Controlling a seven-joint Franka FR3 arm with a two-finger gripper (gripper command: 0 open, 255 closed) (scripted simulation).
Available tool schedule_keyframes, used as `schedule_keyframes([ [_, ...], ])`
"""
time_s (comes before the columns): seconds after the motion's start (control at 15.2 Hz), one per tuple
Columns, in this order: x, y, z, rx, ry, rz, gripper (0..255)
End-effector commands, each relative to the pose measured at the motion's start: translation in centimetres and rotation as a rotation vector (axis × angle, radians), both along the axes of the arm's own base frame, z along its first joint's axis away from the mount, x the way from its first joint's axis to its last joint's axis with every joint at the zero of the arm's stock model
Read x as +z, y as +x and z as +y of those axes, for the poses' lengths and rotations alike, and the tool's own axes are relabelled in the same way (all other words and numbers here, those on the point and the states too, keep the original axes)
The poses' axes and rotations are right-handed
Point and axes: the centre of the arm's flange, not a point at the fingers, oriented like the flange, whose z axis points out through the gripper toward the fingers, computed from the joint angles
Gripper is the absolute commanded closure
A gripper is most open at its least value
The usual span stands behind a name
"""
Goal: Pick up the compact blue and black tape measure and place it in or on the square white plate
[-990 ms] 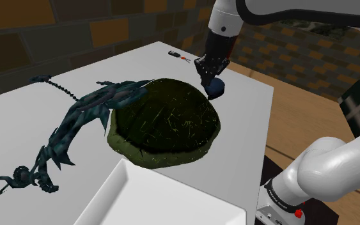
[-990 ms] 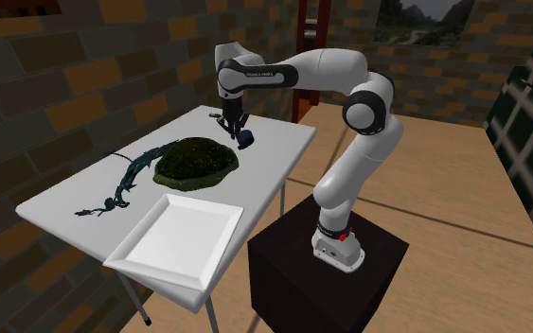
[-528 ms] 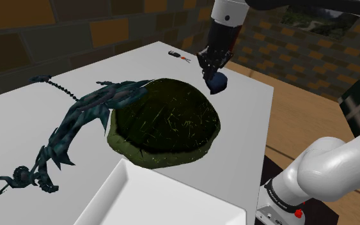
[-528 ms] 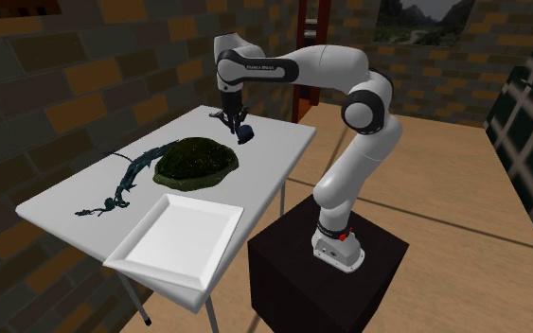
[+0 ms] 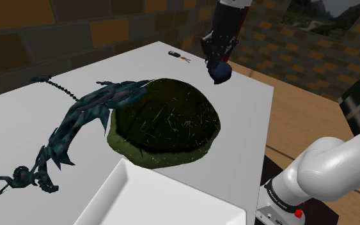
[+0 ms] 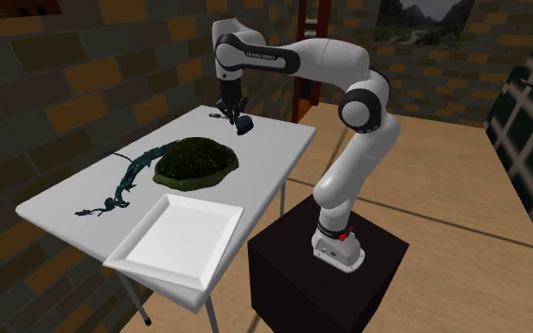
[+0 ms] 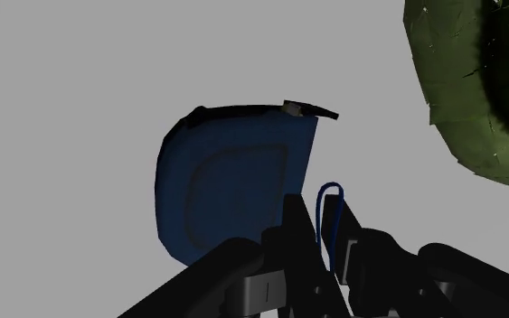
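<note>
The blue and black tape measure hangs in the air above the far right part of the white table, just beyond a dark green mound. My gripper is shut on it from above. In the second exterior view the gripper holds the tape measure over the table's far end. The wrist view has the tape measure's blue side clasped at one edge by my gripper, a blue strap loop between the fingers. The square white plate lies at the table's near edge, also seen as the plate.
A dark green mossy mound sits mid-table between gripper and plate. A dark teal dragon-like figure stretches along the shoulder view's left. A small dark tool lies at the far edge. Brick walls stand behind.
The gripper has risen with the tape measure, lifting it from just above the table beside the mound to well above it.
</note>
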Motion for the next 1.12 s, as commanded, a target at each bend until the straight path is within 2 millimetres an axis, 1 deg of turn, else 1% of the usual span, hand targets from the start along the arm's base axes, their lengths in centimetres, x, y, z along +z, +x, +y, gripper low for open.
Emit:
schedule_keyframes([
  [0.0,1.2,0.1,-0.1,0.000,0.000,0.000,255],
  [0.13,2.2,0.1,-0.1,0.000,0.000,0.000,255],
  [0.2,2.3,0.0,-0.1,0.000,0.000,0.000,255],
  [1.06,2.8,-10.3,13.6,0.000,0.000,0.000,255],
])
